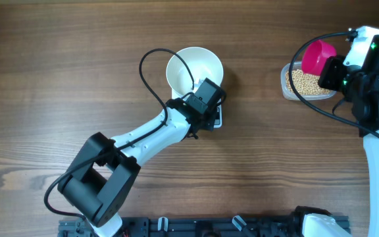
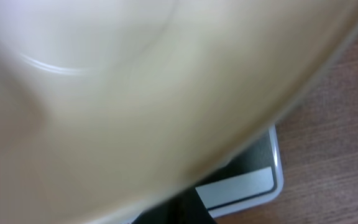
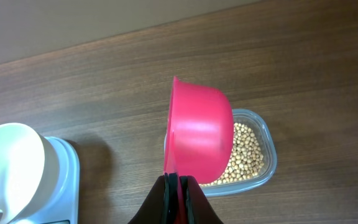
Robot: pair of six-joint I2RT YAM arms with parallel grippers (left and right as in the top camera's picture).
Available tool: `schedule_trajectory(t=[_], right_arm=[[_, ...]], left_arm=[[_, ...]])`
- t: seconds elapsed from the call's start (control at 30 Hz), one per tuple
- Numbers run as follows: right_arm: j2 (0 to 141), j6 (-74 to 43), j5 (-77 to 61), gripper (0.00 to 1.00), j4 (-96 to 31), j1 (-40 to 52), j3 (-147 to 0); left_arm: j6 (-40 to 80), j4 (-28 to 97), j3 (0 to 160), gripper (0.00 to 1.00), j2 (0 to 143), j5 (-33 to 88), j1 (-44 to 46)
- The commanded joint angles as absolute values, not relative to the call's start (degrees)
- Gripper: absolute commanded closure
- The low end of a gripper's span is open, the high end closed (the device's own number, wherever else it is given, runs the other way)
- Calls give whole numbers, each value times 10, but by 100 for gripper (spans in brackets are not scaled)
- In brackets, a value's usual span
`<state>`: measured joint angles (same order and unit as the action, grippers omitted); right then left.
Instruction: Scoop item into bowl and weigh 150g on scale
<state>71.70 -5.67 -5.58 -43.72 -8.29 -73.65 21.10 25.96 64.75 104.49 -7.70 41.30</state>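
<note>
Left claw (image 1: pixel 208 99), fully closed, is low beside the white bowl (image 1: pixel 188 66), which sits over the scale (image 3: pixel 64 171). Right claw (image 3: pixel 179 186), fully closed, pinches the handle of a pink scoop (image 3: pixel 197 134) held above the beans (image 3: pixel 247 155) in a clear tub (image 3: pixel 271 158).

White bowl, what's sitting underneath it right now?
The scale: one white edge and part of its grey display stick out past the white bowl. The bowl covers the rest of its platform, so whether they touch cannot be seen.
</note>
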Motion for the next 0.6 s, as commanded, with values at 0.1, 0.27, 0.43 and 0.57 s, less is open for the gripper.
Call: schedule_trajectory(t=[0.1, 0.27, 0.43, 0.57], right_arm=[[720, -46, -65, 96, -435, -84, -749], [720, -47, -65, 96, -436, -84, -749], [720, -47, -65, 96, -436, -84, -749], [720, -46, -65, 96, -438, -84, -749]], left_arm=[[213, 244, 643, 96, 1074, -103, 410], [214, 241, 643, 96, 1077, -103, 410], [214, 237, 643, 96, 1081, -101, 410], [215, 235, 643, 96, 1085, -101, 410]])
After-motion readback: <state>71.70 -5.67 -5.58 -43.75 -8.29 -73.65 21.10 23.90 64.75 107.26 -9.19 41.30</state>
